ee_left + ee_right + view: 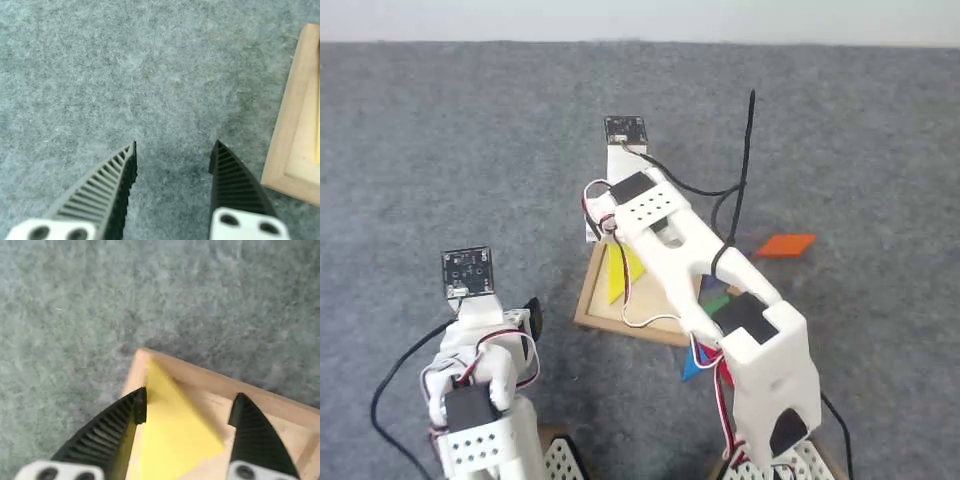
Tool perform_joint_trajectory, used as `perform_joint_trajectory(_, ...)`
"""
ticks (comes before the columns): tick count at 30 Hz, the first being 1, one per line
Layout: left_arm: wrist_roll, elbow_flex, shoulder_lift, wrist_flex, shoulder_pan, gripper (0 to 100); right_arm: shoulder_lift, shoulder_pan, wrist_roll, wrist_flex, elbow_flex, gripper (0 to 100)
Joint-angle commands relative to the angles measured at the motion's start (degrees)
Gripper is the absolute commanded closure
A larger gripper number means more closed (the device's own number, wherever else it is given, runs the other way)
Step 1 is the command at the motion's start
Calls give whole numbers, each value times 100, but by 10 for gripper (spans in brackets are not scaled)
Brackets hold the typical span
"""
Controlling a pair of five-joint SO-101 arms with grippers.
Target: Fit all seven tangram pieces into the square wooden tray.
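The square wooden tray lies at the table's middle, half hidden under my right arm. A yellow triangle lies in its far left corner. My right gripper hangs open just above that yellow triangle, one finger near the tray rim and one over the tray's inside. An orange parallelogram lies on the felt right of the tray. A green piece and a blue piece peek out beside the arm. My left gripper is open over bare felt, left of the tray's edge.
Grey felt covers the whole table. The left arm sits folded at the near left. A black cable loops up over the right arm. A dark piece corner shows near the orange one.
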Motion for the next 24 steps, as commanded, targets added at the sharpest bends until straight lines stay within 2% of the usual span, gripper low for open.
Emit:
perform_joint_trajectory(1, -35, -57, -105, 26, -26, 766, -259, 488, 211, 268, -123, 721)
perform_joint_trajectory(6, -35, -57, -105, 26, -26, 766, -945, 831, 1152, 778, -158, 722)
perform_joint_trajectory(10, -35, -57, -105, 26, -26, 766, -1921, 919, 1679, 611, 440, 754)
perform_joint_trajectory(13, -35, -57, -105, 26, -26, 766, -2730, 927, 1899, -127, 1547, 843)
perform_joint_trajectory(17, -35, -57, -105, 26, -26, 766, -3556, 963, 2277, -1851, 3481, 838)
perform_joint_trajectory(20, -35, -57, -105, 26, -26, 766, -3714, 1007, 2593, -3029, 4299, 856)
perform_joint_trajectory(24, -35, -57, -105, 26, -26, 766, -3398, 1024, 2637, -3345, 4396, 890)
